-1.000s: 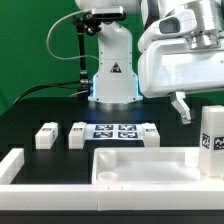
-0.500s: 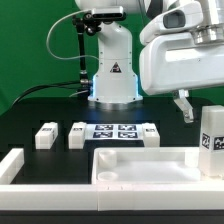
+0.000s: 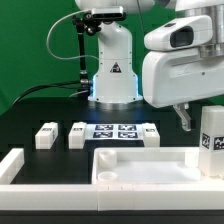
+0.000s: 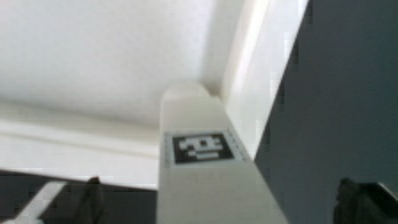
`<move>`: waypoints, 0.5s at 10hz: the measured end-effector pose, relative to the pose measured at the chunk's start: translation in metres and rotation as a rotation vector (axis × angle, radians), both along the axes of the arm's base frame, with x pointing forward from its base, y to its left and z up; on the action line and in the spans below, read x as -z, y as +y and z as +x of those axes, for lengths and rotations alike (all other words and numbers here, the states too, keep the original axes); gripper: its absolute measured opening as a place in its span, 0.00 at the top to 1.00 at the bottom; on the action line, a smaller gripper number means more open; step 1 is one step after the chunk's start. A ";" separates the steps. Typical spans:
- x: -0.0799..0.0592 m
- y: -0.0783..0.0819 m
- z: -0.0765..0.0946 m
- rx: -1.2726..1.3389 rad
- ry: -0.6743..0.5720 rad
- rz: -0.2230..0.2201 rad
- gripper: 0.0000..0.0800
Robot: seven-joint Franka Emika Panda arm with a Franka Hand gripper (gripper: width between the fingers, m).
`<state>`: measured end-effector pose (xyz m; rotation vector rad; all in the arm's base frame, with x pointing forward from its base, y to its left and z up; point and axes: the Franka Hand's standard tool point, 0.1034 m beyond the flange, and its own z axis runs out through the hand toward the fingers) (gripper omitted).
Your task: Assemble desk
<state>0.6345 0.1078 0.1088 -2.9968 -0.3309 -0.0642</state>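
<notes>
The desk's white rimmed tabletop panel (image 3: 140, 165) lies at the front of the table. One white square leg (image 3: 213, 140) stands upright at the panel's corner on the exterior view's right, with a tag on its side. My gripper (image 3: 200, 112) hangs just above that leg; only one dark finger (image 3: 183, 118) shows there. In the wrist view the tagged leg (image 4: 205, 150) rises between my two dark fingertips (image 4: 63, 200), with gaps on both sides. The gripper (image 4: 214, 205) is open. The panel (image 4: 107, 60) fills the area behind the leg.
Three loose white legs (image 3: 46, 135) (image 3: 79, 133) (image 3: 150, 133) lie behind the panel, around the marker board (image 3: 114, 131). A long white border bar (image 3: 10, 165) lies at the exterior view's left. The arm's base (image 3: 112, 75) stands at the back.
My gripper has turned at the upright leg, mostly in the last half second. The parts on the table have not moved.
</notes>
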 end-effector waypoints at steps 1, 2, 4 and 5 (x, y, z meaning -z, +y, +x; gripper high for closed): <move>0.000 0.001 0.000 0.010 0.002 0.001 0.23; 0.000 0.001 0.000 0.007 0.002 0.001 0.45; 0.000 -0.001 0.000 0.106 0.013 0.003 0.64; 0.001 -0.001 0.000 0.183 0.023 0.005 0.64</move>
